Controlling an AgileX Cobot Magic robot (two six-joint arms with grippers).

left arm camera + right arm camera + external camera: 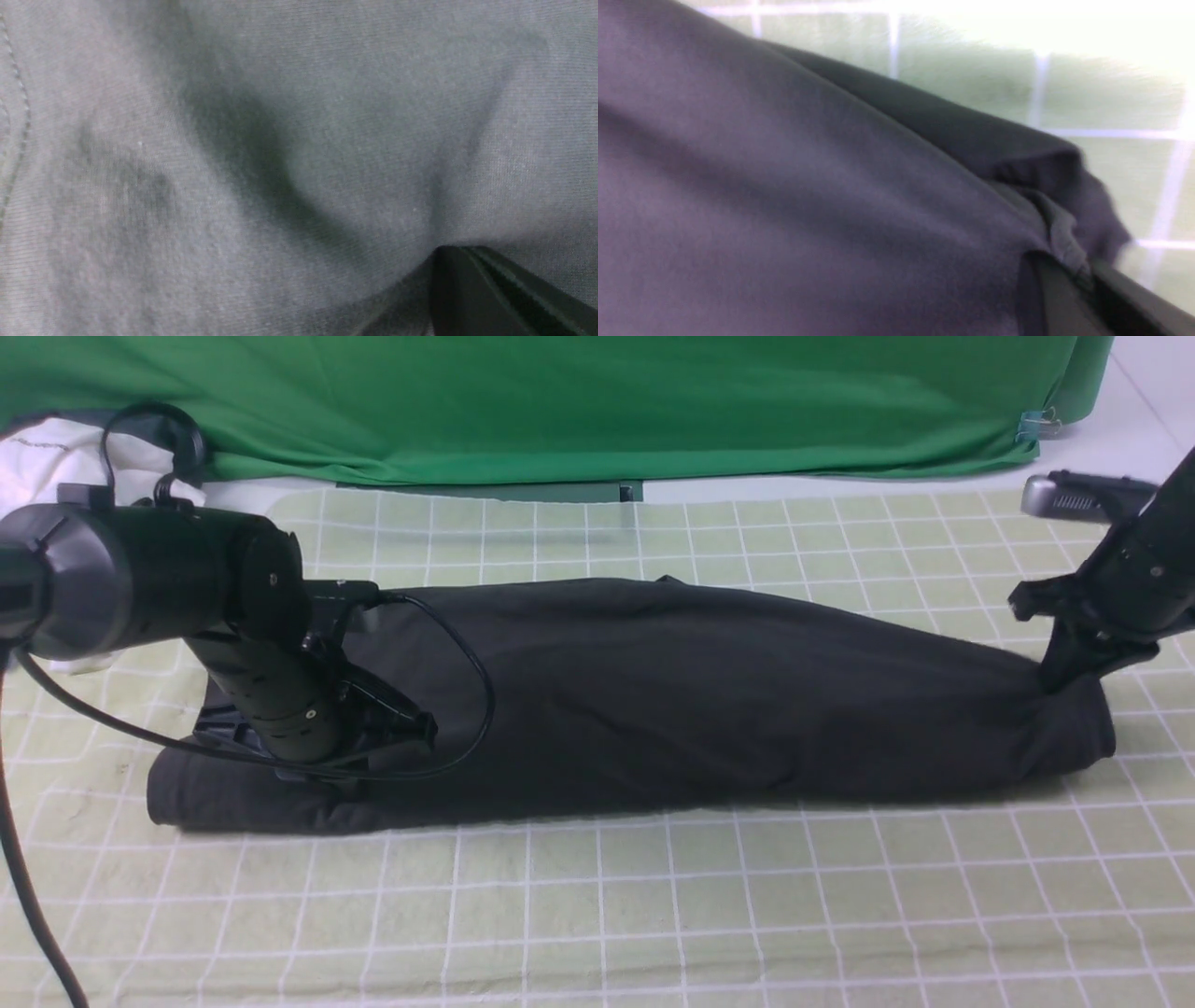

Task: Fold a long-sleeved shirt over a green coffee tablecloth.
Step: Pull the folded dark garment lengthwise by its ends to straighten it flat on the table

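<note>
Shirt [653,700], black soft fine knit, lies folded into one long thick band across the middle of the tablecloth [653,896], bulkier at the left end and tapering toward the right. Tablecloth is pale yellow-green with a thin white grid, slightly rumpled, and covers the surface. Left hand [322,775] is down on the shirt's left end; its wrist view shows knit fabric with a stitched seam, puckering toward one dark finger [490,294], hand pressed together, pinching the cloth. Right hand [1060,677] is at the right end, fingers [1064,303] pinching bunched edge layers, fabric rising in a small peak there. Plain bright green fabric [560,401] hangs draped behind. White garment [47,457] sits far left. Black cable [481,681] loops over the shirt.
</note>
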